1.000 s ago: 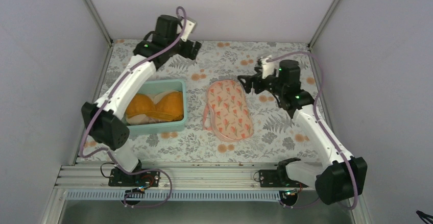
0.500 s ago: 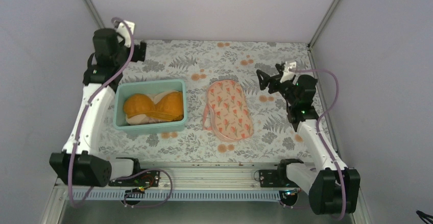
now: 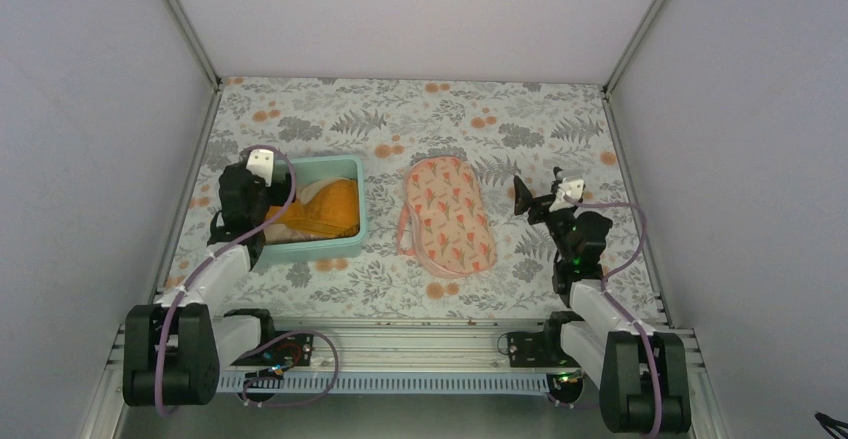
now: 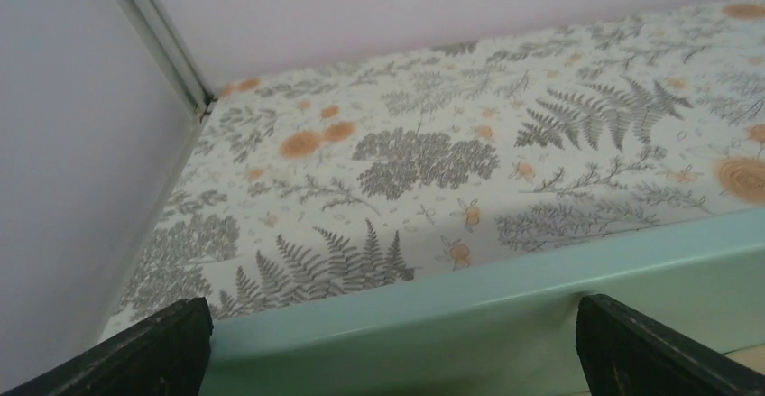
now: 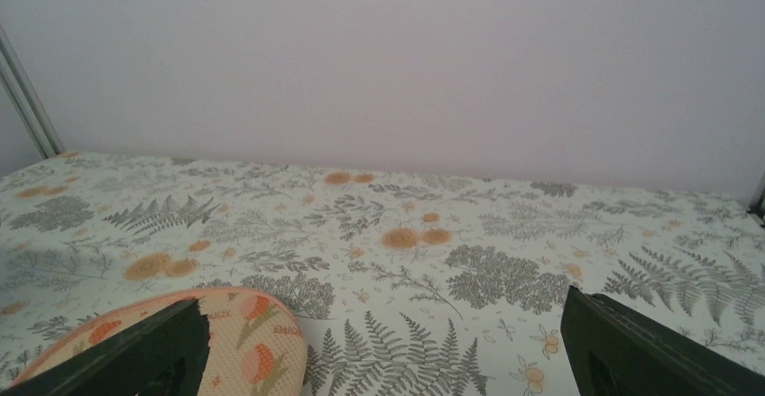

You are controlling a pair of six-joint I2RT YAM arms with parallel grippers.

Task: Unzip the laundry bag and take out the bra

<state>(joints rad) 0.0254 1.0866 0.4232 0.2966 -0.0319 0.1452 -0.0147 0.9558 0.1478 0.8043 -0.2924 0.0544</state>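
Laundry bag (image 3: 448, 216) lies flat mid-worktop (image 3: 560, 119), and you have nothing touching it. Bra (image 3: 330, 209) sits in the teal tub (image 3: 310, 252), just left of the bag. Left jaws are spread wide and empty, above the tub's left end. Right jaws are likewise wide apart and empty, near the bag's right side, clear of it.

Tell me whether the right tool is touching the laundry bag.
Apart. The top view shows bare tablecloth between the right tool and the laundry bag.
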